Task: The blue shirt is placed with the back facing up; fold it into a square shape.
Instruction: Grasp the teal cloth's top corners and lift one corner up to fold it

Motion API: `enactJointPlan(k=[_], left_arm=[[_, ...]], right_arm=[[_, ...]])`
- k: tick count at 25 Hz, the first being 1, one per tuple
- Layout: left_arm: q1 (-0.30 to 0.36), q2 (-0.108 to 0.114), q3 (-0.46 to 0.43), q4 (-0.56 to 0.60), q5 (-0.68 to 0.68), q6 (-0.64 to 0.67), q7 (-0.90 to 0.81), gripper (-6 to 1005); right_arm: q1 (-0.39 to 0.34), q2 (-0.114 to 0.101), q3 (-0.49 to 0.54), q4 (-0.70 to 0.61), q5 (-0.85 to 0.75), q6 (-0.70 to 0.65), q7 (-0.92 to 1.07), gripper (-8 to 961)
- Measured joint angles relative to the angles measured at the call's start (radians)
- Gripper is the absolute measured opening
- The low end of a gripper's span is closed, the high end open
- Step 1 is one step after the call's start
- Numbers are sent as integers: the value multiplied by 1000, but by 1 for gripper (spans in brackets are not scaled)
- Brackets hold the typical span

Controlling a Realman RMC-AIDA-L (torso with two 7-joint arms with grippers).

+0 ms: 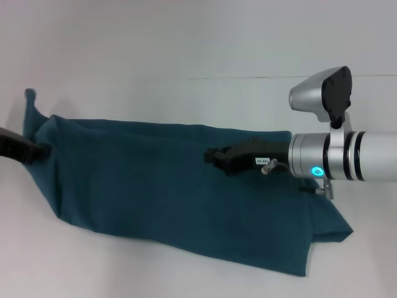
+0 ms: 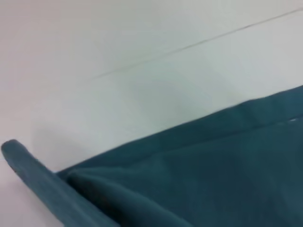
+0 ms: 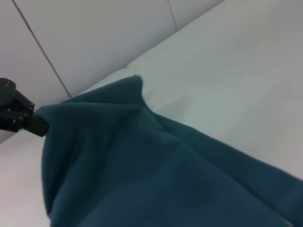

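The blue shirt (image 1: 155, 186) lies as a long teal band across the white table, plain side up, running from the far left to the lower right. My left gripper (image 1: 38, 150) is at the shirt's left end, shut on its edge; the cloth there is drawn up into a peak (image 1: 29, 96). The right wrist view shows that left gripper (image 3: 38, 125) pinching the shirt (image 3: 142, 170). My right gripper (image 1: 214, 158) reaches in from the right and hovers low over the shirt's middle. The left wrist view shows folded shirt layers (image 2: 213, 170) and white table.
The white table (image 1: 186, 49) stretches beyond the shirt, with a thin seam line (image 1: 279, 77) at the back right. The right arm's silver wrist and camera housing (image 1: 322, 93) stand above the shirt's right end.
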Motion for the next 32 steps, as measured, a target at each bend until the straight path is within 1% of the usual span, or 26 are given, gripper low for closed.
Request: enactJointPlan(k=[1, 3, 5, 10, 16, 18, 25, 32], left_arm=[[0, 0, 0, 0, 0, 0, 0, 38], [9, -10, 0, 27, -50, 18, 5, 38], [13, -12, 1, 28, -71, 20, 7, 38], [32, -27, 4, 31, -159, 27, 40, 38], [32, -26, 2, 43, -228, 68, 48, 38], [36, -28, 2, 62, -250, 82, 48, 38], [50, -48, 8, 107, -302, 101, 49, 39], [63, -50, 4, 137, -393, 131, 45, 39]], right_arm=[[0, 0, -1, 5, 2, -9, 3, 158], [0, 0, -2, 10, 2, -24, 6, 112], [-1, 0, -6, 12, 2, -30, 7, 66], [-8, 1, -26, 12, 2, -29, -3, 68], [-10, 3, -35, 13, 2, -24, -22, 70], [-4, 4, -41, 13, 2, -23, -24, 70], [35, 7, -83, 23, 2, -14, -14, 70], [61, 8, -132, 38, 2, 6, 4, 71]])
